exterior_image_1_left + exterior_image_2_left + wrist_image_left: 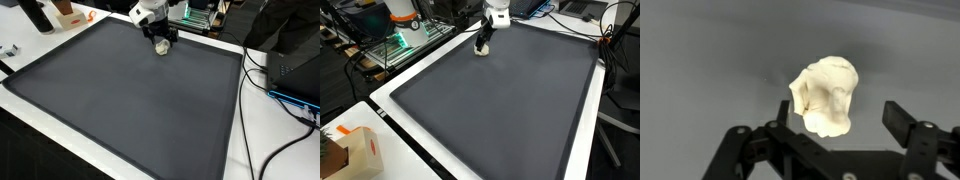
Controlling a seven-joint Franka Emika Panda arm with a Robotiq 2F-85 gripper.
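At bench 12 o'clock: tool over pale lump.
Jaws apart, astride it; just let go, so lift away next.

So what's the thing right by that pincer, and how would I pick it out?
Start with the big dark grey mat that fills most of both exterior views. Near its far edge, just below the pincer, lies a small cream lump. It is the only pale, knobbly thing on the dark mat.
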